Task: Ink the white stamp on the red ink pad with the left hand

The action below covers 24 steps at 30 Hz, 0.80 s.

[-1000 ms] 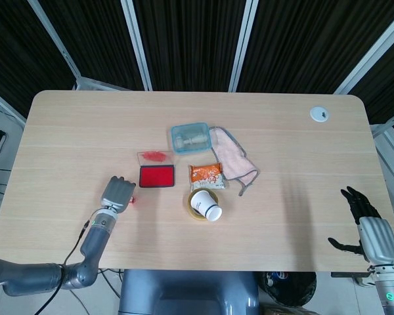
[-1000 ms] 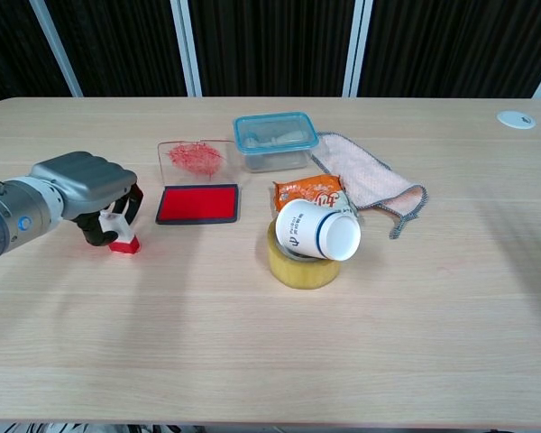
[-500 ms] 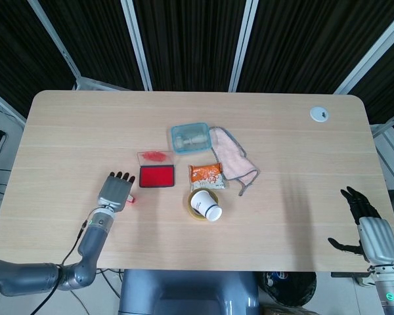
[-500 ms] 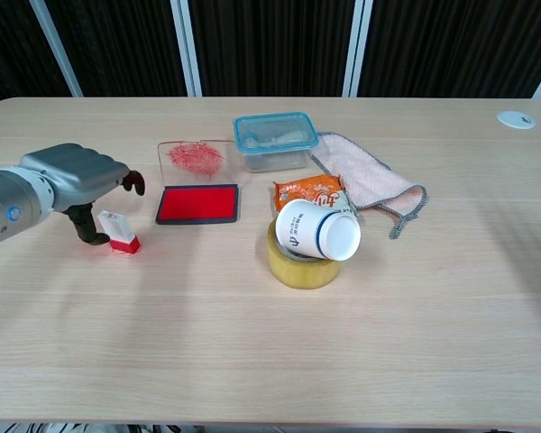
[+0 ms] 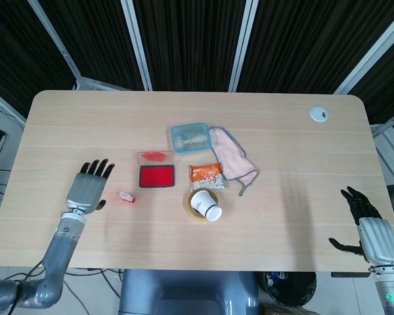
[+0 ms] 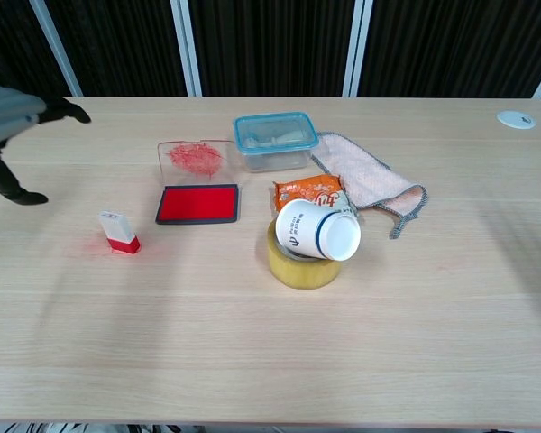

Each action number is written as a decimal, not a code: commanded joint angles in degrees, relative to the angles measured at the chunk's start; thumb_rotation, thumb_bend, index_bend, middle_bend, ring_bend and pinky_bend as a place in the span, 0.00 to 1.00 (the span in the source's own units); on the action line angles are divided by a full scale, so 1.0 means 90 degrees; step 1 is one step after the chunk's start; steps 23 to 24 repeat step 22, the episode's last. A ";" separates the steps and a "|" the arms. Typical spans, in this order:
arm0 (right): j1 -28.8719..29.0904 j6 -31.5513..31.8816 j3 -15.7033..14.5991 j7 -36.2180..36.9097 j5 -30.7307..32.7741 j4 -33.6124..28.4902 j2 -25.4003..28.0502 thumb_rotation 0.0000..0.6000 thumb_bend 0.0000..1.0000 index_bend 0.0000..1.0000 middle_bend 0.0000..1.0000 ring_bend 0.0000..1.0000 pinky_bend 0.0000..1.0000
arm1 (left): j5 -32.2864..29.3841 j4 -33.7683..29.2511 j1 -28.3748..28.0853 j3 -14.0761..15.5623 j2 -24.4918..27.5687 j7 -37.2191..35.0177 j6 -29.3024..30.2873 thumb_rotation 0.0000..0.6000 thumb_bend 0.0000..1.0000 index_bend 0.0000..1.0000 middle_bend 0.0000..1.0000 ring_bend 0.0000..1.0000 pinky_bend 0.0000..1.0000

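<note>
— Where's the stamp right now?
— Standing on the tabletop by itself, lower left of the middle in the head view, white body with a red base. Nothing is touching it. The red ink pad lies just to its right, with its clear lid flat behind it, smeared red.

— And the left hand?
— Off to the left of the stamp, well apart from it, fingers spread and holding nothing. In the chest view only its edge shows at the upper left of the frame.

— The right hand?
— Down at the lower right corner of the head view, over the tabletop, fingers apart, empty too.

— What else is on there?
— A blue-lidded box behind the pad, a pink cloth to its right, an orange snack packet, and a paper cup lying tipped on a roll of tape
</note>
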 commanded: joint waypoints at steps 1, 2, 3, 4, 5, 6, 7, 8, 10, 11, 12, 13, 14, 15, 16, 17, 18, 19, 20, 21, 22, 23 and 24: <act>-0.0007 0.0035 -0.0003 -0.0079 -0.0026 0.0029 -0.0028 1.00 0.17 0.00 0.00 0.00 0.18 | 0.1038 -0.0481 0.0688 0.0451 0.0610 -0.0862 0.0690 1.00 0.13 0.05 0.02 0.04 0.12; -0.0008 0.0047 -0.0005 -0.0116 -0.0039 0.0042 -0.0039 1.00 0.17 0.00 0.00 0.00 0.18 | 0.1327 -0.0491 0.0857 0.0558 0.0734 -0.1079 0.0868 1.00 0.13 0.04 0.02 0.03 0.11; -0.0008 0.0059 -0.0008 -0.0159 -0.0056 0.0060 -0.0051 1.00 0.17 0.00 0.00 0.00 0.18 | 0.1631 -0.0465 0.1026 0.0672 0.0839 -0.1302 0.1043 1.00 0.12 0.03 0.01 0.02 0.10; -0.0010 0.0069 -0.0011 -0.0193 -0.0067 0.0072 -0.0064 1.00 0.17 0.00 0.00 0.00 0.18 | 0.1929 -0.0409 0.1212 0.0784 0.0939 -0.1540 0.1250 1.00 0.11 0.02 0.00 0.01 0.08; -0.0010 0.0079 -0.0013 -0.0218 -0.0078 0.0082 -0.0078 1.00 0.17 0.00 0.00 0.00 0.18 | 0.2215 -0.0313 0.1402 0.0880 0.1010 -0.1795 0.1471 1.00 0.11 0.01 0.00 0.01 0.07; -0.0010 0.0086 -0.0013 -0.0232 -0.0086 0.0087 -0.0086 1.00 0.17 0.00 0.00 0.00 0.18 | 0.2390 -0.0236 0.1517 0.0938 0.1038 -0.1961 0.1595 1.00 0.10 0.00 0.00 0.00 0.06; -0.0010 0.0099 -0.0012 -0.0255 -0.0096 0.0098 -0.0099 1.00 0.17 0.00 0.00 0.00 0.18 | 0.2610 -0.0116 0.1678 0.1010 0.1066 -0.2199 0.1760 1.00 0.10 0.00 0.00 0.00 0.05; -0.0011 0.0117 -0.0009 -0.0285 -0.0108 0.0114 -0.0113 1.00 0.17 0.00 0.00 0.00 0.18 | 0.2810 0.0025 0.1855 0.1076 0.1086 -0.2432 0.1954 1.00 0.10 0.00 0.00 0.00 0.04; -0.0014 0.0151 0.0004 -0.0332 -0.0116 0.0145 -0.0146 1.00 0.17 0.00 0.00 0.00 0.18 | 0.3106 0.0311 0.2127 0.1157 0.1074 -0.2759 0.2261 1.00 0.10 0.00 0.00 0.00 0.04; -0.0015 0.0160 0.0009 -0.0352 -0.0112 0.0155 -0.0159 1.00 0.17 0.00 0.00 0.00 0.18 | 0.3216 0.0462 0.2265 0.1196 0.1059 -0.2898 0.2419 1.00 0.10 0.00 0.00 0.00 0.04; -0.0016 0.0168 0.0013 -0.0374 -0.0109 0.0164 -0.0170 1.00 0.17 0.00 0.00 0.00 0.18 | 0.3319 0.0614 0.2374 0.1231 0.1036 -0.3021 0.2531 1.00 0.10 0.00 0.00 0.00 0.04; -0.0018 0.0179 0.0018 -0.0409 -0.0106 0.0176 -0.0184 1.00 0.17 0.00 0.00 0.00 0.18 | 0.3423 0.0830 0.2521 0.1270 0.1007 -0.3204 0.2654 1.00 0.09 0.00 0.00 0.00 0.04; -0.0019 0.0186 0.0022 -0.0428 -0.0105 0.0179 -0.0194 1.00 0.17 0.00 0.00 0.00 0.18 | 0.3465 0.0943 0.2592 0.1272 0.0986 -0.3311 0.2701 1.00 0.09 0.00 0.00 0.00 0.04; -0.0019 0.0195 0.0027 -0.0450 -0.0103 0.0182 -0.0209 1.00 0.17 0.00 0.00 0.00 0.18 | 0.3464 0.1076 0.2685 0.1255 0.0966 -0.3476 0.2732 1.00 0.09 0.00 0.00 0.00 0.04; -0.0020 0.0199 0.0026 -0.0466 -0.0104 0.0181 -0.0222 1.00 0.17 0.00 0.00 0.00 0.18 | 0.3443 0.1168 0.2740 0.1218 0.0957 -0.3605 0.2715 1.00 0.09 0.00 0.00 0.00 0.04; -0.0023 0.0203 0.0023 -0.0482 -0.0107 0.0178 -0.0229 1.00 0.17 0.00 0.00 0.00 0.18 | 0.3372 0.1224 0.2774 0.1156 0.0958 -0.3727 0.2659 1.00 0.09 0.00 0.00 0.00 0.04; -0.0024 0.0208 0.0021 -0.0499 -0.0111 0.0177 -0.0235 1.00 0.17 0.00 0.00 0.00 0.18 | 0.3325 0.1249 0.2789 0.1096 0.0964 -0.3826 0.2593 1.00 0.09 0.00 0.00 0.00 0.04; -0.0025 0.0212 0.0019 -0.0513 -0.0117 0.0175 -0.0241 1.00 0.17 0.00 0.00 0.00 0.18 | 0.3280 0.1249 0.2800 0.1035 0.0978 -0.3923 0.2528 1.00 0.09 0.00 0.00 0.00 0.04; -0.0026 0.0219 0.0022 -0.0522 -0.0117 0.0173 -0.0246 1.00 0.17 0.00 0.00 0.00 0.18 | 0.3256 0.1241 0.2809 0.0982 0.0997 -0.3986 0.2476 1.00 0.09 0.00 0.00 0.00 0.04; -0.0027 0.0223 0.0024 -0.0529 -0.0115 0.0173 -0.0249 1.00 0.17 0.00 0.00 0.00 0.18 | 0.3242 0.1232 0.2818 0.0947 0.1011 -0.4016 0.2450 1.00 0.09 0.00 0.00 0.00 0.04; -0.0030 0.0230 0.0028 -0.0536 -0.0109 0.0175 -0.0251 1.00 0.17 0.00 0.00 0.00 0.18 | 0.3245 0.1224 0.2831 0.0904 0.1030 -0.4034 0.2425 1.00 0.09 0.00 0.00 0.00 0.04; -0.0030 0.0230 0.0028 -0.0536 -0.0109 0.0175 -0.0251 1.00 0.17 0.00 0.00 0.00 0.18 | 0.3245 0.1224 0.2831 0.0904 0.1030 -0.4034 0.2425 1.00 0.09 0.00 0.00 0.00 0.04; -0.0030 0.0230 0.0028 -0.0536 -0.0109 0.0175 -0.0251 1.00 0.17 0.00 0.00 0.00 0.18 | 0.3245 0.1224 0.2831 0.0904 0.1030 -0.4034 0.2425 1.00 0.09 0.00 0.00 0.00 0.04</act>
